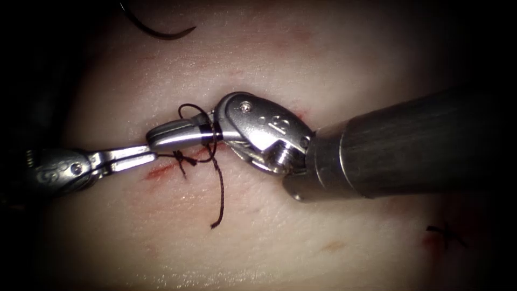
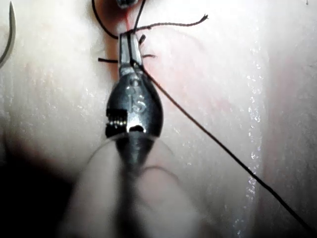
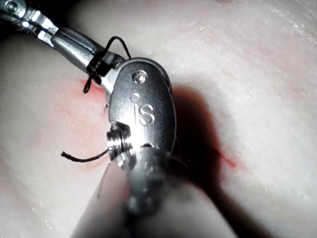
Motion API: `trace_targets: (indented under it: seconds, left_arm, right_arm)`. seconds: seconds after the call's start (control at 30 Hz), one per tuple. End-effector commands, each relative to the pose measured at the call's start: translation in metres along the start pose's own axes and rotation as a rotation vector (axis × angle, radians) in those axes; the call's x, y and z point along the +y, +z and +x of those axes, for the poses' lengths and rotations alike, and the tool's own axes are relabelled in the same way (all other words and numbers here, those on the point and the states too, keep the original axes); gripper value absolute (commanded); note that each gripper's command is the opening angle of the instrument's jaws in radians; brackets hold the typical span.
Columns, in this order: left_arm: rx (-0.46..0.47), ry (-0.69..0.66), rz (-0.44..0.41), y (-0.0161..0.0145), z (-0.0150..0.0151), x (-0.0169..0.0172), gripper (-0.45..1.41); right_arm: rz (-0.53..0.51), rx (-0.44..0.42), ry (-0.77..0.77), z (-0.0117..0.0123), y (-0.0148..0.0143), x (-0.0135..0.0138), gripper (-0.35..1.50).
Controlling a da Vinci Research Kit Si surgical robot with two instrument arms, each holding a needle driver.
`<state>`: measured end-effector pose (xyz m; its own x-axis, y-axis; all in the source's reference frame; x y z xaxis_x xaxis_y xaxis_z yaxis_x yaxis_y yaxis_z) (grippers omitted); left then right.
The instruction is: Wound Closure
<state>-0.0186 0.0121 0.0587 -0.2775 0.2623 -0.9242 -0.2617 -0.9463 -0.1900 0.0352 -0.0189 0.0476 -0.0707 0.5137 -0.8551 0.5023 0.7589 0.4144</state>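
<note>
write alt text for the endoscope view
Over the cut in the tissue, thread is looped around the right pincer, whose tip meets the left pincer. A loose thread end hangs below; the curved needle lies free at the top.

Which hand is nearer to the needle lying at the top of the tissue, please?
Right. The right hand sits below the needle, slightly nearer; the left hand comes from farther left.

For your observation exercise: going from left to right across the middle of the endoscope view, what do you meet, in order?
Left claw, its jaws shut on the thread at the cut → hanging cut end of thread → right claw's wrist body → right tool's dark shaft. The needle lies loose on the tissue, higher up.
</note>
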Motion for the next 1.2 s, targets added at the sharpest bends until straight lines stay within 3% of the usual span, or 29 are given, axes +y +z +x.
trace_targets:
  seconds: [0.03, 0.07, 0.17, 0.2, 0.23, 0.27, 0.33, 0.37, 0.4, 0.43, 0.53, 0.57, 0.6, 0.63, 0.7, 0.77, 1.2]
  left_arm:
    - [-0.005, -0.003, -0.003, 0.0009, -0.0007, 0.0004, -0.45]
    - [-0.008, -0.003, -0.003, 0.0011, -0.0007, 0.0002, -0.45]
    - [-0.011, -0.004, -0.003, 0.0014, -0.0007, 0.0001, -0.45]
    - [-0.014, -0.004, -0.003, 0.0016, -0.0007, 0.0, -0.45]
    - [-0.014, -0.004, -0.003, 0.0016, -0.0007, 0.0, -0.45]
    - [-0.017, -0.005, -0.003, 0.0018, -0.0007, 0.0, -0.45]
    - [-0.019, -0.005, -0.003, 0.0019, -0.0007, 0.0, -0.45]
    - [-0.019, -0.005, -0.003, 0.002, -0.0006, 0.0, -0.45]
    - [-0.019, -0.005, -0.003, 0.002, -0.0006, 0.0, -0.45]
    - [-0.02, -0.005, -0.003, 0.002, -0.0006, 0.0, -0.45]
    - [-0.019, -0.005, -0.003, 0.002, -0.0007, 0.0, -0.45]
    - [-0.019, -0.005, -0.003, 0.002, -0.0007, 0.0, -0.45]
    - [-0.019, -0.004, -0.004, 0.0019, -0.0007, 0.0, -0.45]
    - [-0.021, -0.004, -0.006, 0.0018, -0.0007, 0.0, -0.45]
    - [-0.021, -0.003, -0.007, 0.0017, -0.0008, 0.0001, -0.45]
    - [-0.022, -0.002, -0.006, 0.0016, -0.0009, 0.0, -0.45]
    - [-0.033, 0.014, -0.001, 0.0017, -0.0024, 0.0005, -0.45]
  right_arm:
    - [0.034, -0.043, -0.002, -0.0009, 0.0004, 0.0, -0.35]
    - [0.101, -0.119, -0.008, -0.0011, 0.0005, -0.0001, -0.35]
    - [0.158, -0.187, -0.014, -0.0013, 0.0006, -0.0002, -0.35]
    - [0.22, -0.272, -0.021, -0.0016, 0.0009, -0.0001, -0.35]
    - [0.22, -0.272, -0.021, -0.0016, 0.0009, -0.0001, -0.35]
    - [0.268, -0.35, -0.026, -0.0019, 0.0011, 0.0001, -0.35]
    - [0.303, -0.424, -0.023, -0.0022, 0.0015, 0.0003, -0.35]
    - [0.321, -0.445, -0.027, -0.0024, 0.0017, 0.0003, -0.21]
    - [0.321, -0.445, -0.027, -0.0024, 0.0017, 0.0003, -0.21]
    - [0.344, -0.476, -0.025, -0.0027, 0.0021, 0.0004, 0.02]
    - [0.422, -0.544, -0.033, -0.0038, 0.0036, -0.0004, 0.41]
    - [0.422, -0.544, -0.033, -0.0038, 0.0036, -0.0004, 0.41]
    - [0.451, -0.566, -0.047, -0.0046, 0.0045, -0.0011, 0.73]
    - [0.462, -0.576, -0.055, -0.0049, 0.0048, -0.0013, 0.86]
    - [0.489, -0.582, -0.071, -0.0054, 0.0052, -0.0018, 0.96]
    - [0.505, -0.599, -0.064, -0.0057, 0.0053, -0.0021, 1.03]
    - [0.551, -0.645, -0.047, -0.0059, 0.0036, -0.0037, 0.96]
